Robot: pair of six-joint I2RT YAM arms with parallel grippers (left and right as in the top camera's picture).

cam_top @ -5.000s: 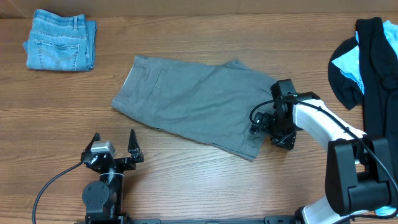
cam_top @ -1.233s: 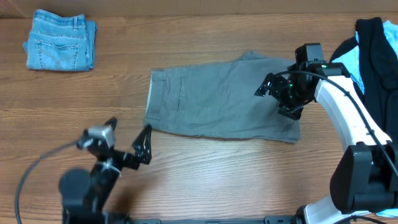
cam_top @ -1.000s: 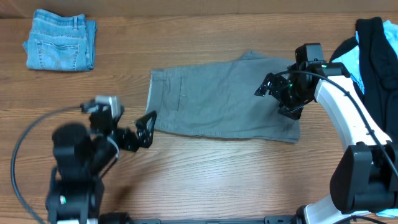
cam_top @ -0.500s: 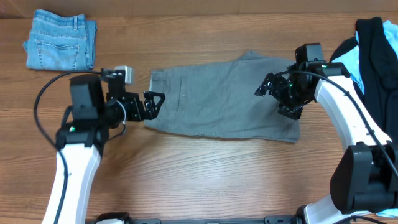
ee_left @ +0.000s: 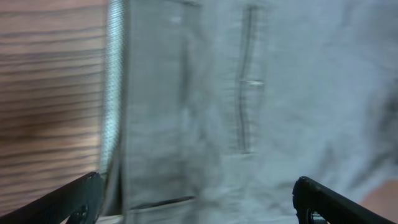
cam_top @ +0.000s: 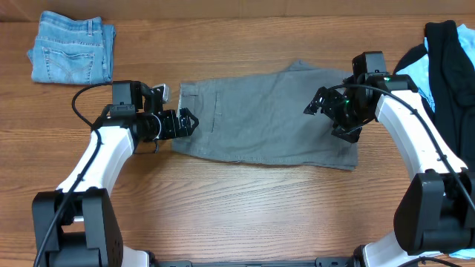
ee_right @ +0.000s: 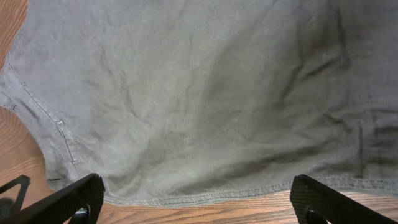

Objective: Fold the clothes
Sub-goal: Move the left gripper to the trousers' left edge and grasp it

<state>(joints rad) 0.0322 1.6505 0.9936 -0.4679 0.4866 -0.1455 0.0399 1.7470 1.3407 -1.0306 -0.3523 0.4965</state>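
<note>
Grey shorts (cam_top: pixel 260 119) lie flat in the middle of the wooden table, waistband to the left. My left gripper (cam_top: pixel 184 122) is open at the waistband edge; its wrist view shows the waistband and a back pocket of the shorts (ee_left: pixel 249 106), blurred, between its fingers (ee_left: pixel 199 202). My right gripper (cam_top: pixel 326 115) is open above the shorts' right end. Its wrist view shows the fabric and hem of the shorts (ee_right: pixel 205 112) between its wide-spread fingers (ee_right: pixel 199 202). Neither gripper holds anything.
Folded blue jeans (cam_top: pixel 73 56) lie at the far left corner. A pile of black and light-blue clothes (cam_top: pixel 441 67) lies at the right edge. Bare wood (cam_top: pixel 245 215) stretches in front of the shorts.
The left arm has swung up from the front of the table to the shorts' waistband. The right arm and shorts have stayed still over the last second.
</note>
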